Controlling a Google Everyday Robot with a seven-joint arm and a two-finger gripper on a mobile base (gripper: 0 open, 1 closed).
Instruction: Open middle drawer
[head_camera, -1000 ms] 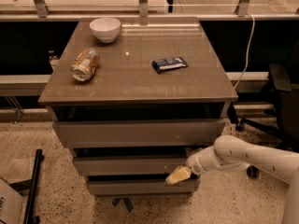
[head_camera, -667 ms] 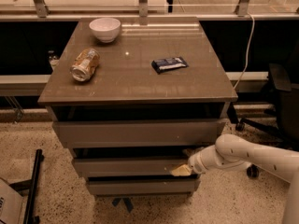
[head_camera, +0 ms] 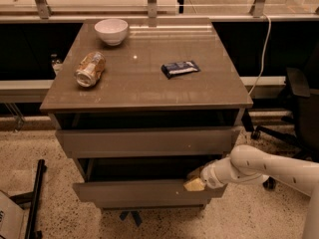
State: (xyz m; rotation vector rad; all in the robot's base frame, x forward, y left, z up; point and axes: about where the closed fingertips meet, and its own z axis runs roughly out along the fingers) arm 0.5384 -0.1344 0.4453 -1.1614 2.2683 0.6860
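The cabinet has three grey-brown handleless drawers. The middle drawer (head_camera: 139, 191) is pulled out toward me, and its dark inside (head_camera: 139, 168) shows behind the front panel. My gripper (head_camera: 195, 179) comes in from the right on a white arm (head_camera: 264, 166) and sits at the top edge of the middle drawer's front, near its right end. The top drawer (head_camera: 144, 142) above it stands slightly forward of the tabletop. The bottom drawer is mostly hidden under the pulled-out middle one.
On the cabinet top (head_camera: 144, 91) are a white bowl (head_camera: 111, 30), a can (head_camera: 90, 69) lying on its side and a dark blue snack packet (head_camera: 180, 68). A black office chair (head_camera: 299, 108) stands at the right. A black bar (head_camera: 35, 198) lies on the floor at the left.
The gripper is at the middle drawer's top edge and has drawn it out toward me. The drawer front now sits lower and nearer and hides the bottom drawer.
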